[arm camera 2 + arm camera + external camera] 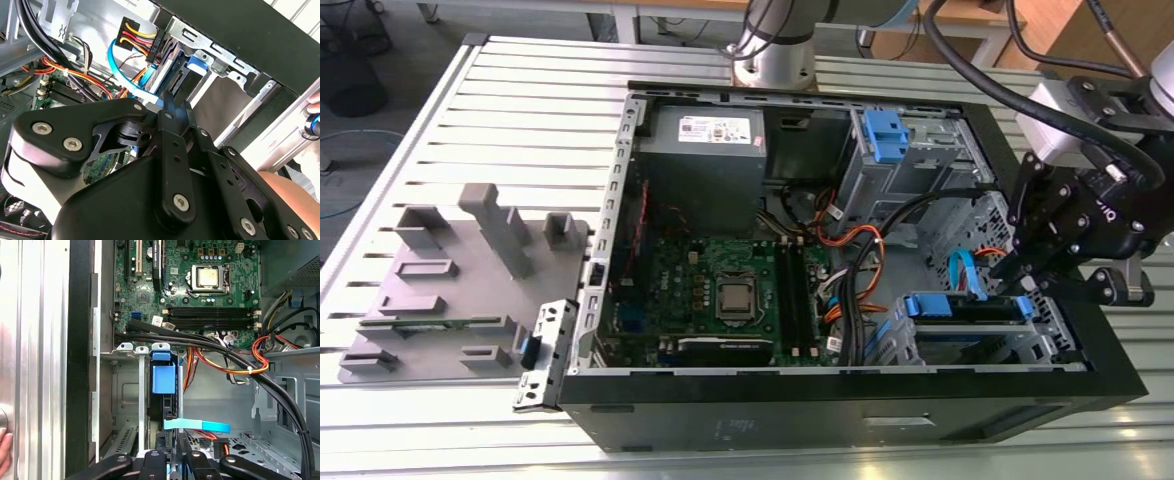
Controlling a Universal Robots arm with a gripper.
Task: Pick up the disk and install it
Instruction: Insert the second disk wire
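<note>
Black hand fingers pressed together, empty, just above the blue-bracketed disk seated in its bay

Exterior view looks down from above on the open computer case — both wrist views sit close inside its drive corner.

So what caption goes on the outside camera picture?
Robot hand reaches over the disk sitting in the open computer case.

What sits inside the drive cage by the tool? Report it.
In the drive cage the disk stands on edge in a slot, its blue bracket toward the case's open side. The tool is at its cable end. The cage walls hide most of its body.
</note>
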